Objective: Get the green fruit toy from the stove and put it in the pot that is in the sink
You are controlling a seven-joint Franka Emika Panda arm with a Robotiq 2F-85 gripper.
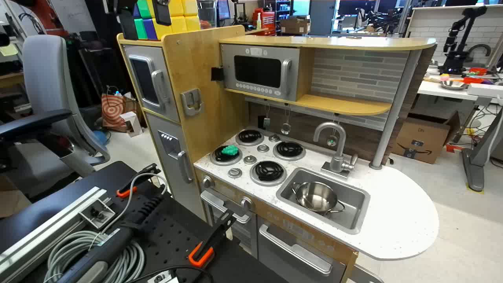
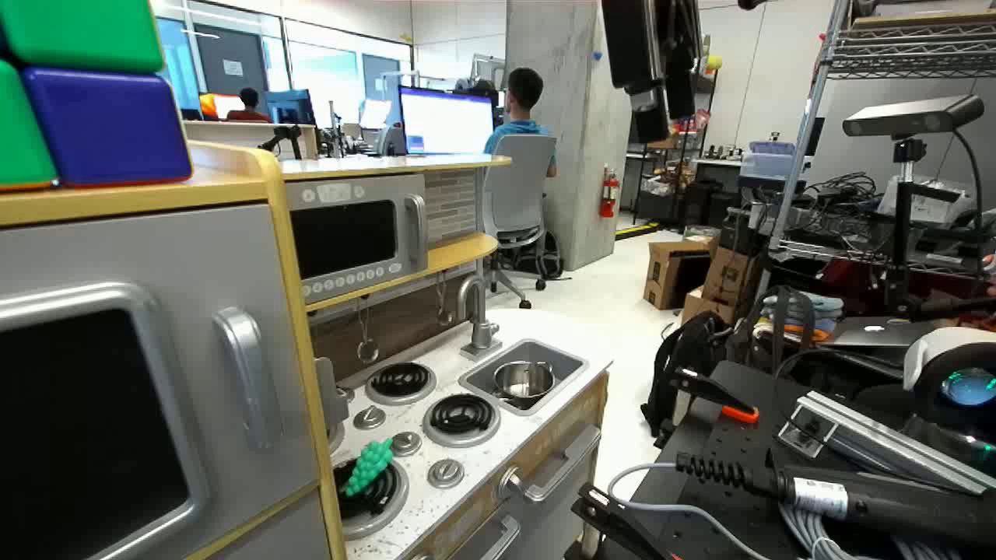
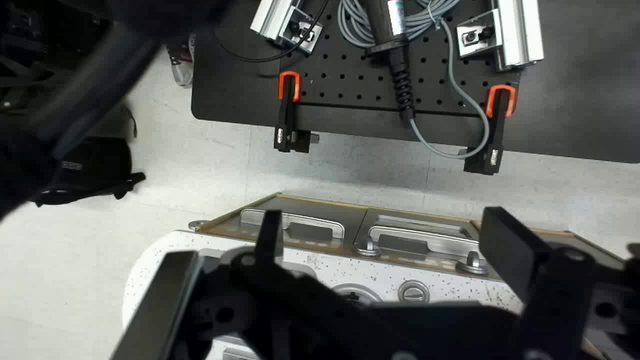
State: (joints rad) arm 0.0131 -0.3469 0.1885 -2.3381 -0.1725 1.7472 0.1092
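On the pale lab floor (image 1: 467, 220) stands a play kitchen (image 1: 214, 114). In an exterior view we see the green toy grape bunch (image 1: 230, 150) lying on the nine-o'clock burner (image 1: 224, 159) of the white stove (image 1: 261, 156). At four o'clock from the bunch, the two-handled metal pot (image 1: 316, 195) sits in the rectangular sink (image 1: 353, 200) — with the curved faucet (image 1: 341, 146) at one o'clock from the pot. In the wrist view our gripper (image 3: 380, 235) stands with fingers wide apart.

In an exterior view, the fruit toy (image 1: 230, 150) sits on the nine o'clock burner (image 1: 224, 159) of the stove (image 1: 250, 150). From the stove, the microwave (image 1: 259, 72) is at twelve o'clock and the sink (image 1: 355, 210) at four. The pot (image 1: 316, 196) is in the sink, with the faucet (image 1: 340, 149) at one o'clock from the pot.
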